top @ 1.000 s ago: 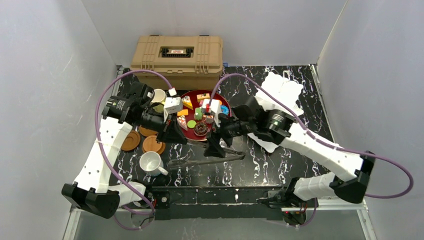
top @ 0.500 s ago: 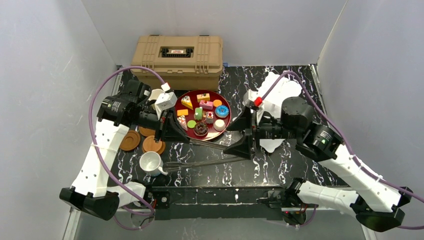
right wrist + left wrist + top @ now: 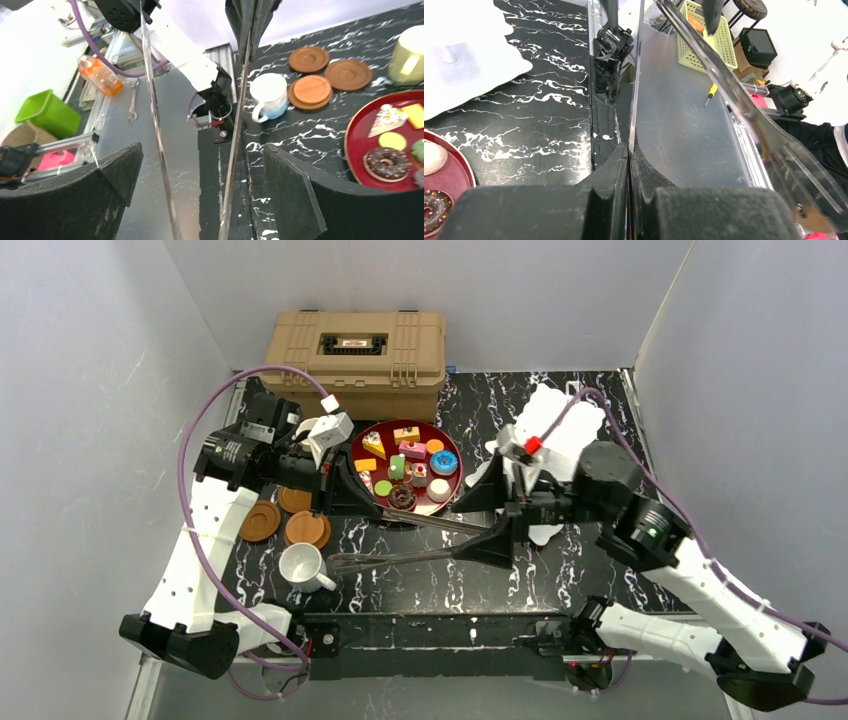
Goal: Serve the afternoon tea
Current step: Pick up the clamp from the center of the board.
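Clear plastic tongs (image 3: 749,111): we are pinching one blade in our left gripper (image 3: 629,150); our right gripper (image 3: 200,150) is gaping around both, empty. Closing off-centre could twist them loose. Colourful toy cakes (image 3: 405,465) are sitting on the round dark-red tray (image 3: 459,468).

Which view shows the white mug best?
Right wrist: the white mug is close and unobstructed, handle visible, beside the saucers. Top external shows it whole but smaller, from above. Left wrist does not show it.
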Robot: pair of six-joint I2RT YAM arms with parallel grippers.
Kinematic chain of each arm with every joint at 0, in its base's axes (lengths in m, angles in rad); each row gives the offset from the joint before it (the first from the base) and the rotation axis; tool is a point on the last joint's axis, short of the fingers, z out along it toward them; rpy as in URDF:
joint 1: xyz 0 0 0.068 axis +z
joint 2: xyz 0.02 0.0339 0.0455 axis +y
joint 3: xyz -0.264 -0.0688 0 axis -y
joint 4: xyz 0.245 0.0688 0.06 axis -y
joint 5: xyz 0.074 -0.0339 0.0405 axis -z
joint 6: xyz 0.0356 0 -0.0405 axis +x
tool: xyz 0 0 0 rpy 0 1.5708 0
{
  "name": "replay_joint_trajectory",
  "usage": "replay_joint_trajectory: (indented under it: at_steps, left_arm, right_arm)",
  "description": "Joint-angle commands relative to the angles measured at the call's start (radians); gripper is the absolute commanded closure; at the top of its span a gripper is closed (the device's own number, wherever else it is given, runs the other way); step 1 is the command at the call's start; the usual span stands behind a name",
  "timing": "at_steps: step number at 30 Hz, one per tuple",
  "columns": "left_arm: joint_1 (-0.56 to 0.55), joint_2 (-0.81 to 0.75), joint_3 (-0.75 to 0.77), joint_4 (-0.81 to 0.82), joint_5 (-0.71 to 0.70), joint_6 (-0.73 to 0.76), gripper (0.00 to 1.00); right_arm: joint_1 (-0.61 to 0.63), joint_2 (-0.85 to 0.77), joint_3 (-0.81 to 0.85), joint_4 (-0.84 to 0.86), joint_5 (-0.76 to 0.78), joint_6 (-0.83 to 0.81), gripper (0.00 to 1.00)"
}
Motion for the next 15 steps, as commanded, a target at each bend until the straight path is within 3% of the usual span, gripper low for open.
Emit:
replay_joint_trajectory:
  at_steps: [1,8,15]
  left_arm:
    - [-0.003,-0.001,0.004,-0.003,0.023,-0.013,1.00]
    - [-0.003,-0.001,0.006,0.001,0.024,-0.008,1.00]
    - [0.000,0.004,0.001,0.015,0.024,-0.029,1.00]
  right_arm:
    - [-0.002,0.091,0.039,0.039,-0.105,0.020,0.02]
    - [-0.002,0.120,0.039,0.015,-0.135,-0.003,0.02]
    - [-0.002,0.035,-0.012,0.008,-0.097,0.015,0.02]
